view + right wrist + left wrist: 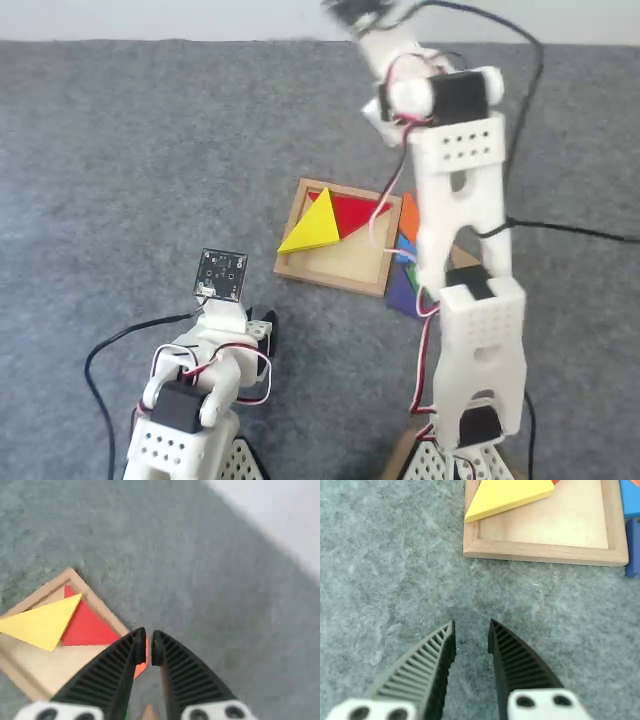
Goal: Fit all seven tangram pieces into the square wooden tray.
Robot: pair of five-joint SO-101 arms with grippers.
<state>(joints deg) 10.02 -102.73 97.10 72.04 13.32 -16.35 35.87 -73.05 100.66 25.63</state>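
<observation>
High view: tray holds two triangles; left claw spread, right claw pressed together.

table: grey felt | on it: wooden tray, orange piece, blue piece

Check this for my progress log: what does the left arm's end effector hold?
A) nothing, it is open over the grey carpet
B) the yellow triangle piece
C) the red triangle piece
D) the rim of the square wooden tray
A: the left end effector has its jaws apart with bare grey carpet between them, short of the square wooden tray where the yellow triangle piece lies.
</observation>
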